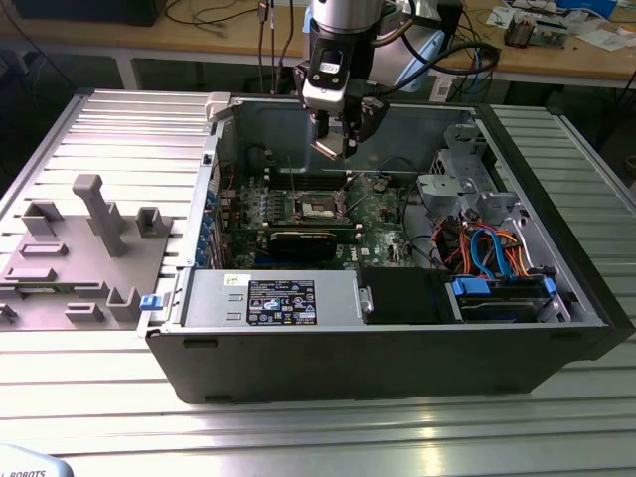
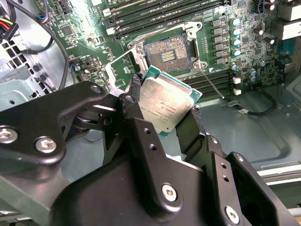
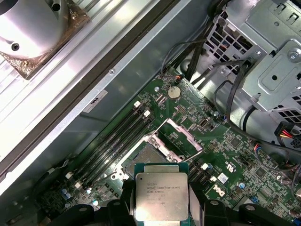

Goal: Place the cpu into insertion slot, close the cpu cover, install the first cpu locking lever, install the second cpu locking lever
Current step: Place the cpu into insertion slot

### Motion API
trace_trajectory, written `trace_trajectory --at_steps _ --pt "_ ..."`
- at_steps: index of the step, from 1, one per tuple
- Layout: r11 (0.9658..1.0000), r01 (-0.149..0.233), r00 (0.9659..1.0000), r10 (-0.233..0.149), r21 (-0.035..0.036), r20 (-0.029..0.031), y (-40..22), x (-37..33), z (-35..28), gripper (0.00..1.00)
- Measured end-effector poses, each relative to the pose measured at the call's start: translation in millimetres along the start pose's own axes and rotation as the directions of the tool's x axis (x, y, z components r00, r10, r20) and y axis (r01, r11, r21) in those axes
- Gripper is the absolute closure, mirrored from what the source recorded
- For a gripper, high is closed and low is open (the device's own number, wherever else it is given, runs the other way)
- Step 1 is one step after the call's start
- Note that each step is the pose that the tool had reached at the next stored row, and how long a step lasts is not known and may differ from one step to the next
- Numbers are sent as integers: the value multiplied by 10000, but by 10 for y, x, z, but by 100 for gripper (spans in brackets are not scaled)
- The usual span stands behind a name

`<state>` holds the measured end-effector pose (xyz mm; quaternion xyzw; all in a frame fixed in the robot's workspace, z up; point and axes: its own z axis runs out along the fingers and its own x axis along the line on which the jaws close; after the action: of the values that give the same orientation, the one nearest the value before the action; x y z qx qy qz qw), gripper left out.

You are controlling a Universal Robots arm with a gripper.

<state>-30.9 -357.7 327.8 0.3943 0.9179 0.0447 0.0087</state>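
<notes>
"Silvery-grey metal pinched between black fingers point(image 2: 135, 106): is that the cpu point(image 2: 164, 106)?"

"It is. The gripper point(image 1: 334, 147) is clamped on the chip's opposite edges and holds it in the air over the open computer case point(image 1: 397, 368)."

"Which way does the insertion slot point(image 2: 170, 54) lie from it?"

"Below and well apart, on the green motherboard point(image 3: 225, 155), its contact field bare. The cpu cover point(image 3: 181, 136) stands swung open at one edge of the slot, and a thin locking lever point(image 2: 209, 80) juts up just beside it."

"What crowds the way down?"

"The raised cover and lever flank the slot, with memory slots point(image 3: 117, 132) alongside. A drive cage point(image 1: 457, 169) and cables sit toward the exterior view's right. A power supply point(image 1: 278, 298) is on the near side."
</notes>
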Motion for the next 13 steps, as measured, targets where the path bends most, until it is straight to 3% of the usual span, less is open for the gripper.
trace_trajectory --at_steps 13 --pt "10000 -60 10000 60 -1 5 0 0 1 46"
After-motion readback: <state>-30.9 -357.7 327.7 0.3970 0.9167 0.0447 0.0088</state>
